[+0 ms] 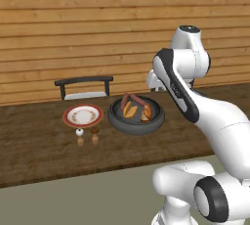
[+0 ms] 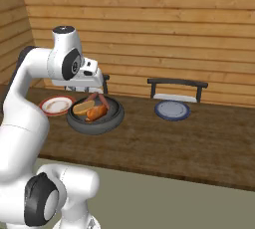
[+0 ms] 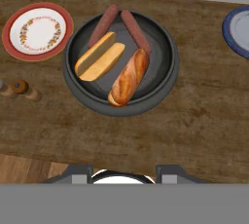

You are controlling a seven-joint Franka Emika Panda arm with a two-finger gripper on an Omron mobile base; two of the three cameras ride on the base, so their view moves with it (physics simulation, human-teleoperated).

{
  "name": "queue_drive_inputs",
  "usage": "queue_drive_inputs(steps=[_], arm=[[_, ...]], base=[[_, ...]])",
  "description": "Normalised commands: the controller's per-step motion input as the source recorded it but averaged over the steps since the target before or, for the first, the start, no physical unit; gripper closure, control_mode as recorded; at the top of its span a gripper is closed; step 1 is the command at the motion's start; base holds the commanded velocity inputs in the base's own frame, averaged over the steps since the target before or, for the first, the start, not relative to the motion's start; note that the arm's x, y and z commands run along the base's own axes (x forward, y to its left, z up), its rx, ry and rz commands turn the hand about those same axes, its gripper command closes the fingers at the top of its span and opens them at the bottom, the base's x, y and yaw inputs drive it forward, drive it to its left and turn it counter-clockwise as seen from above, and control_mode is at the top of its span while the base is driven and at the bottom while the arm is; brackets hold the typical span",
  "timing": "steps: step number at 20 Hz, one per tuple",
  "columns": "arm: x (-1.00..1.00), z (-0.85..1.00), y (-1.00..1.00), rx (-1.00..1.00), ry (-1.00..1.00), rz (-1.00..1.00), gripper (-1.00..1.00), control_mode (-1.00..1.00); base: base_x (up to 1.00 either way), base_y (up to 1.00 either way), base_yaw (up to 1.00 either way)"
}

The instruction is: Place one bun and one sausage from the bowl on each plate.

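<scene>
Bowl (image 3: 165, 79) of two buns, two sausages (no legible writing); claw (image 2: 101, 86) state unclear

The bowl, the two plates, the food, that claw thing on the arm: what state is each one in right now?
Bowl: upright on the table, holding two buns and two sausages.
Split bun: in the bowl, cut side open.
Whole bun: in the bowl, closed.
Sausages: both in the bowl, side by side at its rim.
Red-rimmed plate: empty.
Blue plate: empty.
Gripper: above the bowl, holding nothing.
</scene>
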Motion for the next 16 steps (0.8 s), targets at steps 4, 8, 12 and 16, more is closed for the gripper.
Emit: queue_drive_inputs(steps=[4,8,12,16], arm=[[0.03,-0.11,0.21,0.00,-0.02,0.00,-1.00,-1.00],[0.51,-0.13,0.68,-0.01,-0.02,-0.02,-1.00,-1.00],[0.61,-0.12,0.26,0.01,0.00,0.00,-1.00,-1.00],[0.42,-0.19,0.01,0.05,0.00,0.00,-1.00,-1.00]], base=[[0.00,0.00,0.00],[0.00,0.00,0.00],[0.00,0.00,0.00],[0.00,0.00,0.00]])
